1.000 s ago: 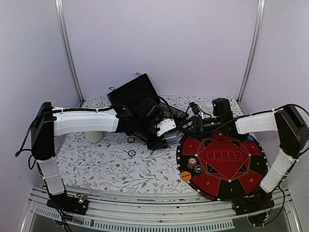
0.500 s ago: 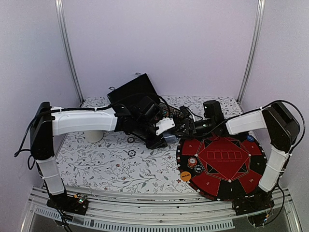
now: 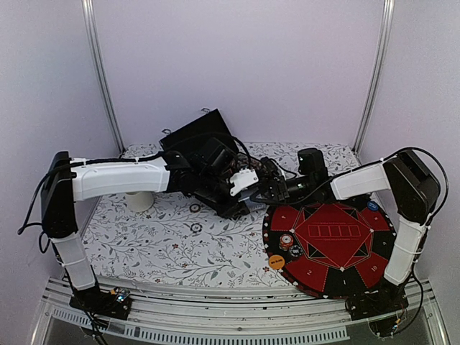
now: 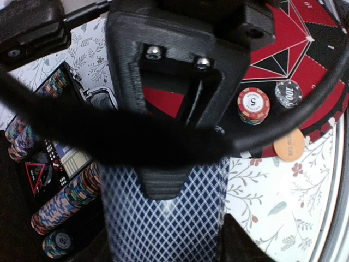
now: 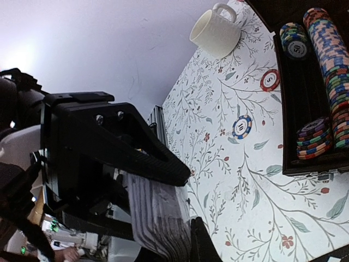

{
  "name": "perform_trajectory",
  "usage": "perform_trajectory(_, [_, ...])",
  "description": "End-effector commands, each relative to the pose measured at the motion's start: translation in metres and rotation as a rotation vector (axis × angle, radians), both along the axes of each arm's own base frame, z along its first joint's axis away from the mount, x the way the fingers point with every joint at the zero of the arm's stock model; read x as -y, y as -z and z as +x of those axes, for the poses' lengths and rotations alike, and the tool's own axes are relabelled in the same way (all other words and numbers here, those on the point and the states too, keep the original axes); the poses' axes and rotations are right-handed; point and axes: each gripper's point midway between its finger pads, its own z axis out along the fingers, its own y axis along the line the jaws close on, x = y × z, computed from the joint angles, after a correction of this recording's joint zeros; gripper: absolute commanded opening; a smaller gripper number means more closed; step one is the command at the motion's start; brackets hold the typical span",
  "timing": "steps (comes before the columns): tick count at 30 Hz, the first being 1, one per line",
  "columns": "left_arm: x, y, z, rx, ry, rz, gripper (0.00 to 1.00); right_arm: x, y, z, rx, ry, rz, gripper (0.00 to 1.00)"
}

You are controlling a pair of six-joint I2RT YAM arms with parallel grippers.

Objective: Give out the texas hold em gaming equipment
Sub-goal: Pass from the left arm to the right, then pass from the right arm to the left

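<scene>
A deck of playing cards (image 4: pixel 163 224) with blue diamond backs sits in my left gripper (image 4: pixel 163 202), which is opening around it over the flowered cloth, just left of the round red and black poker mat (image 3: pixel 330 248). My right gripper (image 5: pixel 190 202) reaches in from the right, its jaws pinched on the deck's edge (image 5: pixel 158 218). In the top view the two grippers meet, left (image 3: pixel 243 192) and right (image 3: pixel 266 190). A chip stack (image 4: pixel 253 105), a black chip (image 4: pixel 288 94) and an orange button (image 4: pixel 289 144) lie on the mat. A blue button (image 3: pixel 372 205) lies at its far right.
A black case (image 3: pixel 201 133) stands open behind the arms, its tray full of chip rows (image 5: pixel 330 71). A cream cup (image 5: pixel 215 30) stands at the left. Two loose chips lie on the cloth, one red (image 5: pixel 270 80) and one blue (image 5: pixel 241 126).
My right arm has swung left from above the mat to the deck, and its jaws have closed on the cards. The left gripper has shifted slightly toward the back, still around the deck.
</scene>
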Motion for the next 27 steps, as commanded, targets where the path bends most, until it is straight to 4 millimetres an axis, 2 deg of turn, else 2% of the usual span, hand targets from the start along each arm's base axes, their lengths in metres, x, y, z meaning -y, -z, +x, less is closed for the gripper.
perform_trajectory(1, [-0.004, -0.010, 0.013, 0.039, -0.014, -0.040, 0.69, -0.004, -0.016, -0.013, 0.010, -0.080, 0.052, 0.02])
perform_trajectory(2, [-0.005, -0.006, 0.015, 0.042, -0.016, -0.035, 0.78, -0.004, -0.016, -0.013, 0.006, -0.078, 0.051, 0.02])
perform_trajectory(4, [-0.005, 0.000, 0.017, 0.046, -0.014, -0.023, 0.88, -0.003, -0.018, -0.014, 0.005, -0.079, 0.053, 0.02])
perform_trajectory(7, [-0.003, 0.005, 0.021, 0.053, -0.007, -0.009, 0.95, -0.002, -0.023, -0.016, 0.011, -0.077, 0.056, 0.02])
perform_trajectory(9, [-0.002, 0.004, 0.025, 0.066, -0.010, -0.004, 0.97, -0.002, -0.023, -0.017, 0.010, -0.074, 0.054, 0.02])
perform_trajectory(20, [0.008, 0.002, 0.022, 0.103, 0.070, -0.020, 0.98, -0.002, -0.023, -0.016, -0.002, -0.052, 0.044, 0.02])
perform_trajectory(23, [0.010, 0.000, 0.021, 0.112, 0.094, -0.026, 0.91, -0.002, -0.023, -0.015, -0.004, -0.050, 0.042, 0.02])
perform_trajectory(27, [0.009, 0.004, 0.024, 0.114, 0.084, -0.005, 0.76, -0.002, -0.024, -0.016, -0.004, -0.051, 0.043, 0.02])
